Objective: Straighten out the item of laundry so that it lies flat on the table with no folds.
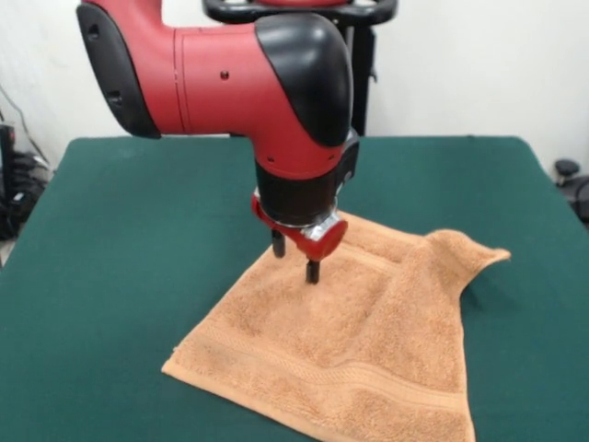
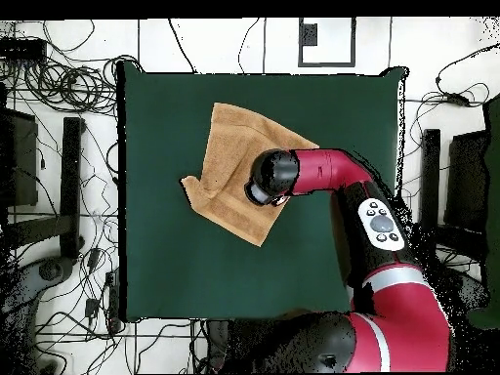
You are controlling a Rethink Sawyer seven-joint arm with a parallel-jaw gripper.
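Towel (image 1: 340,354) lay on the table (image 1: 120,276), near edge flat, right corner (image 1: 479,255) folded up. Gripper (image 1: 295,258) sat over the towel's far part, fingers wide apart, tips at the cloth, holding nothing visible.

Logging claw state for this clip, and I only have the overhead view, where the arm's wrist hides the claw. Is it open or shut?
Observer: In the front view the claw is open. Its two black fingers are apart with nothing between them.
Operator: Is it at the towel?
Observer: Its tips are down at the orange-tan towel, near the middle. I cannot confirm contact.
Operator: Does the towel lie flat?
Observer: No. One corner is folded over and humps up off the green table.
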